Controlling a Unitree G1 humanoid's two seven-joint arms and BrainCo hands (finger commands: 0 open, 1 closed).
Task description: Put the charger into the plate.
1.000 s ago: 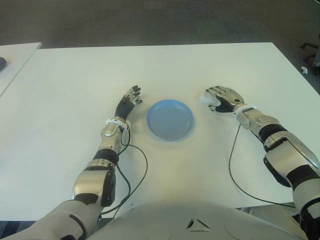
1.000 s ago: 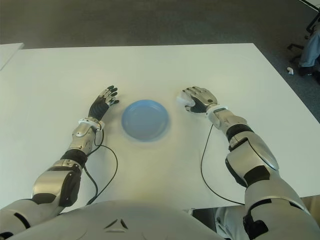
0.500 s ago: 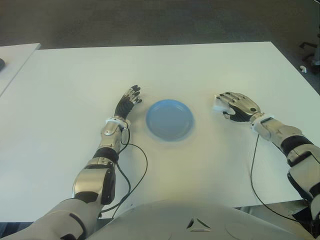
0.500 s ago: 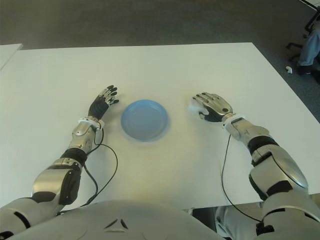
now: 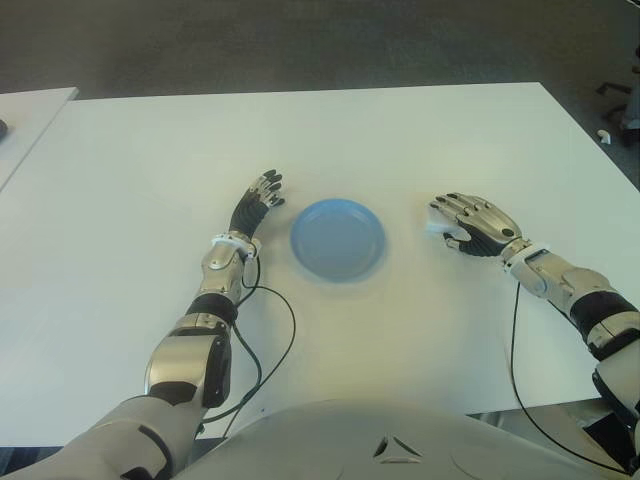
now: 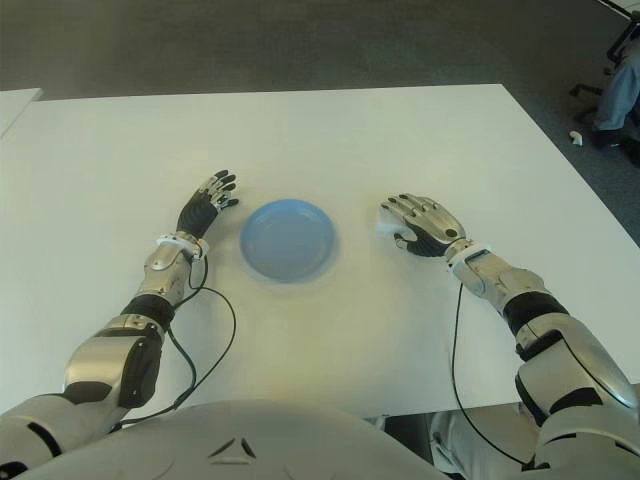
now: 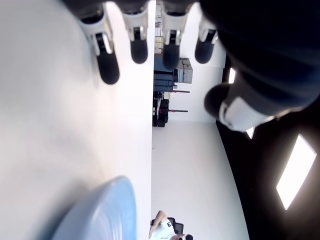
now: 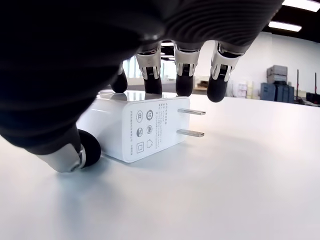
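Note:
The white charger (image 8: 145,130) lies flat on the white table (image 5: 400,140), prongs pointing sideways, a little to the right of the blue plate (image 5: 337,240). In the eye views it shows as a white block (image 5: 437,226) under my right hand (image 5: 458,216). That hand arches over it: the fingertips (image 8: 182,85) sit on its far top edge and the thumb (image 8: 75,152) presses its near side. The plate holds nothing. My left hand (image 5: 257,203) shows just left of the plate, fingers stretched out, holding nothing.
Black cables trail from both wrists toward the table's near edge (image 5: 515,340) (image 5: 280,340). A second white table (image 5: 30,110) stands at the far left. A person's leg and chair base (image 6: 615,90) show on the dark floor at the far right.
My right hand has slid to the right and toward me, away from the plate, and the charger has moved with it. The left hand and the plate have stayed put.

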